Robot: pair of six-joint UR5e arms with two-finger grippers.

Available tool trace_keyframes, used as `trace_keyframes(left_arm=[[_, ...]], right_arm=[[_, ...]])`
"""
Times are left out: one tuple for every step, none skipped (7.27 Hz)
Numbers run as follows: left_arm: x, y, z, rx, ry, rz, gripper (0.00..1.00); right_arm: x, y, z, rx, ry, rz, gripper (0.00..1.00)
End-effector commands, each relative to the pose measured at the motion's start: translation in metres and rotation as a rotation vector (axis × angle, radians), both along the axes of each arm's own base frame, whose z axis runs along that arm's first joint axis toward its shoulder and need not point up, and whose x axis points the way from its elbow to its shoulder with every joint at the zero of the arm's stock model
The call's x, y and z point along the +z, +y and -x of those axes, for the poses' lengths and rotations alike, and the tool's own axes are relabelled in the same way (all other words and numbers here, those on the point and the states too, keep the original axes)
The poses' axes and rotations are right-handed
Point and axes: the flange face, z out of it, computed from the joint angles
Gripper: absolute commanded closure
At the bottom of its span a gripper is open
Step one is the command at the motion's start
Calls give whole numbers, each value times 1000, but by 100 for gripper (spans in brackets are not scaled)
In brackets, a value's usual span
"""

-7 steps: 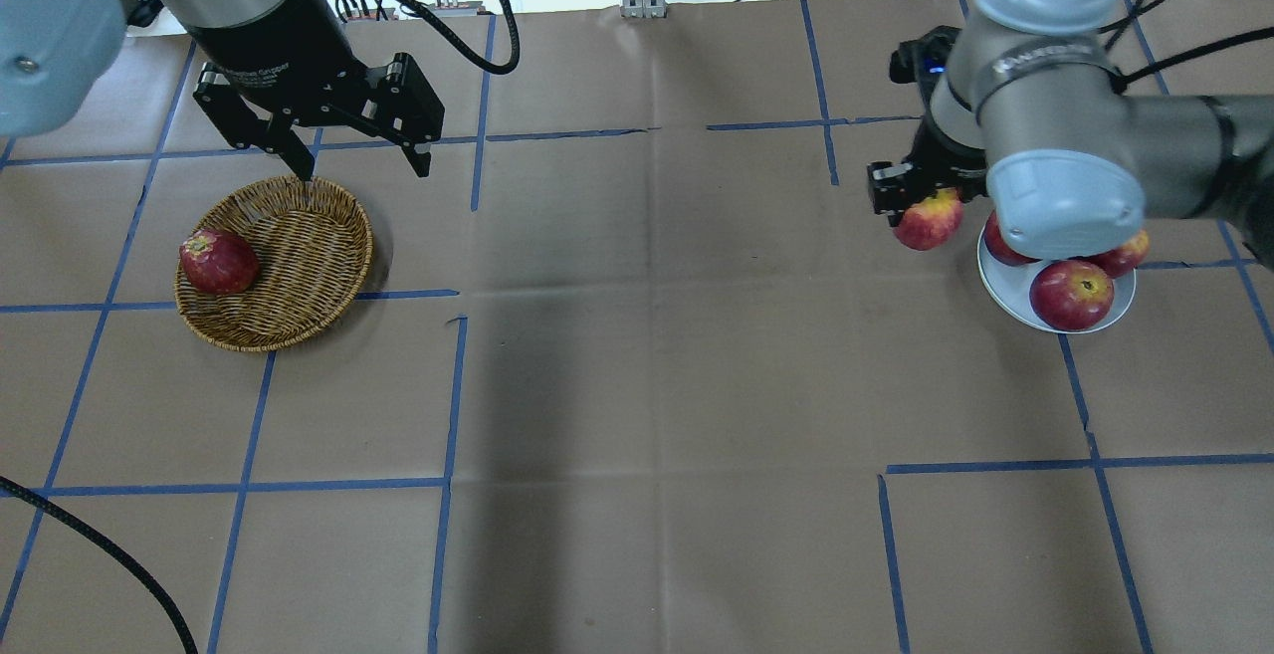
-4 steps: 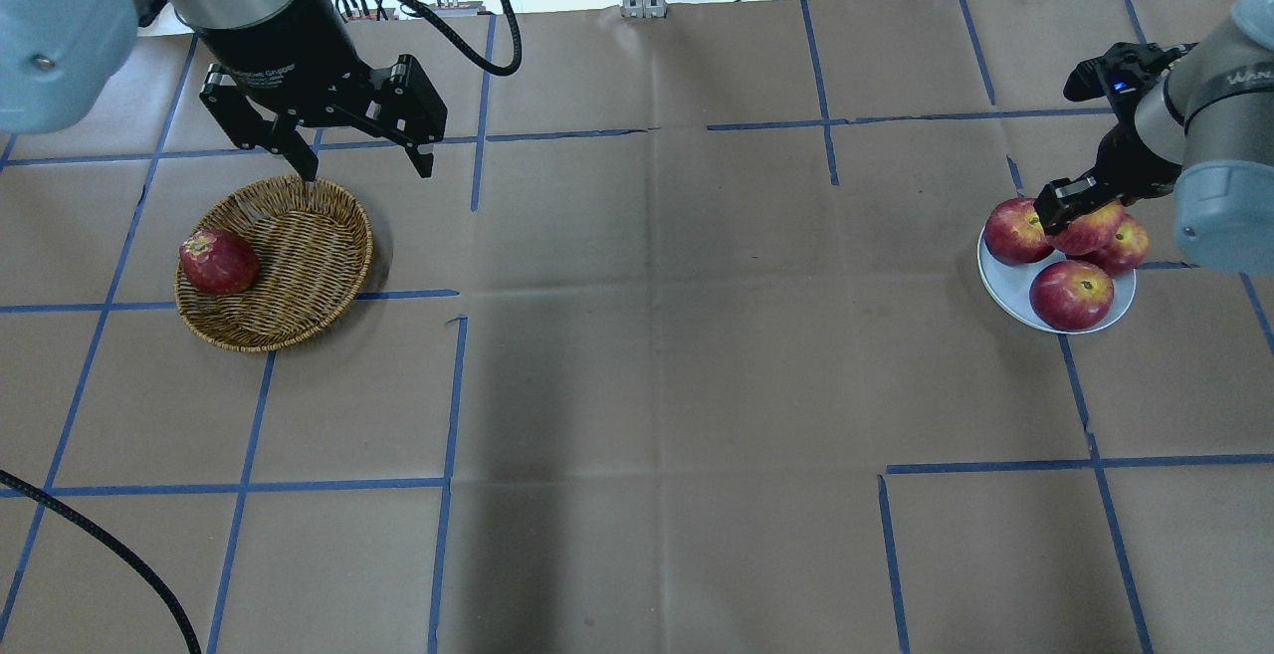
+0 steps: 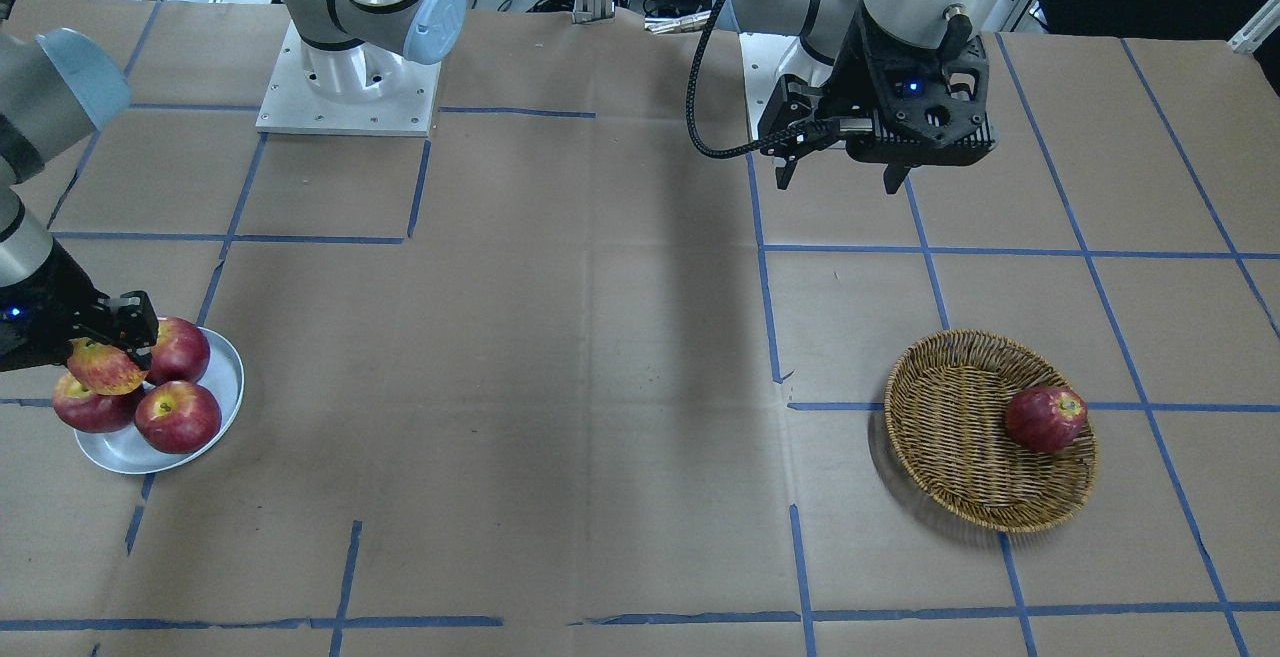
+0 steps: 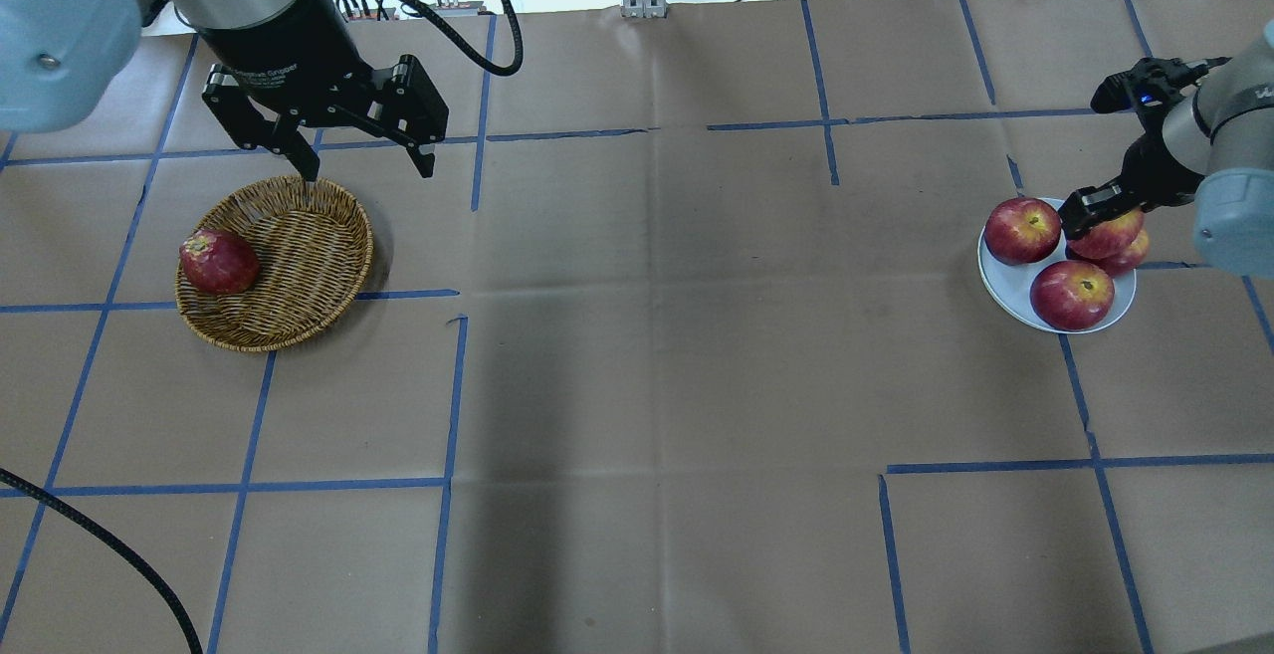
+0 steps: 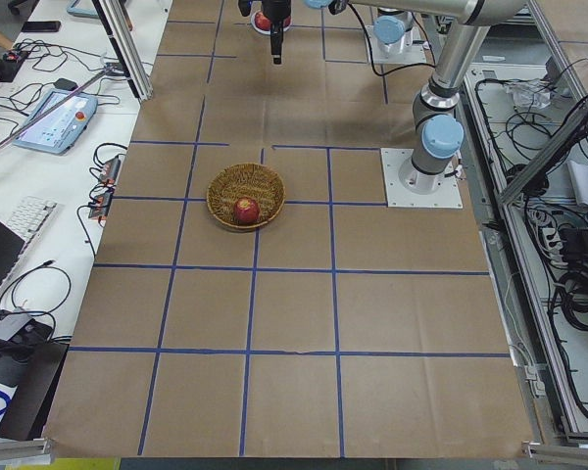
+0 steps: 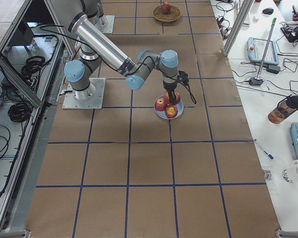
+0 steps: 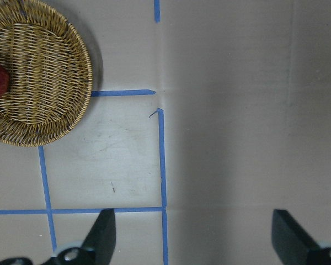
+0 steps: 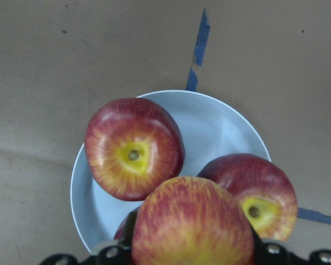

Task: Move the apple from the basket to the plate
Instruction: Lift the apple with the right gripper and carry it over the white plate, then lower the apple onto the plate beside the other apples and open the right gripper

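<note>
A: One apple (image 8: 193, 223), streaked red-yellow. Location?
B: Clamped in the right gripper (image 4: 1092, 219), just over the crowded plate (image 8: 209, 124). Left gripper (image 4: 368, 172) spread wide, idle.
A: Handling?
B: Likely firm, smooth, bruisable; its round flanks give the best hold.

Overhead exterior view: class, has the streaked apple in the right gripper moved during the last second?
Yes. The apple, held by the right gripper, has travelled rightward in that view, from left of the plate to over it.
</note>
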Motion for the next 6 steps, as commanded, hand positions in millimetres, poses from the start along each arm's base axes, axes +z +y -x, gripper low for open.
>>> trace_keyframes(left_arm=[[0, 0, 0, 0, 1, 0, 1], [0, 0, 0, 0, 1, 0, 1], [0, 0, 0, 0, 1, 0, 1], [0, 0, 0, 0, 1, 0, 1], [0, 0, 0, 0, 1, 1, 1], [0, 0, 0, 0, 1, 1, 1]], right_arm=[[-7, 0, 1, -1, -8, -9, 58], [-7, -1, 0, 2, -8, -9, 58], [-5, -2, 1, -1, -5, -3, 57], [-2, -2, 1, -3, 0, 7, 55], [-4, -3, 1, 0, -6, 9, 35], [-3, -3, 1, 0, -4, 12, 2]])
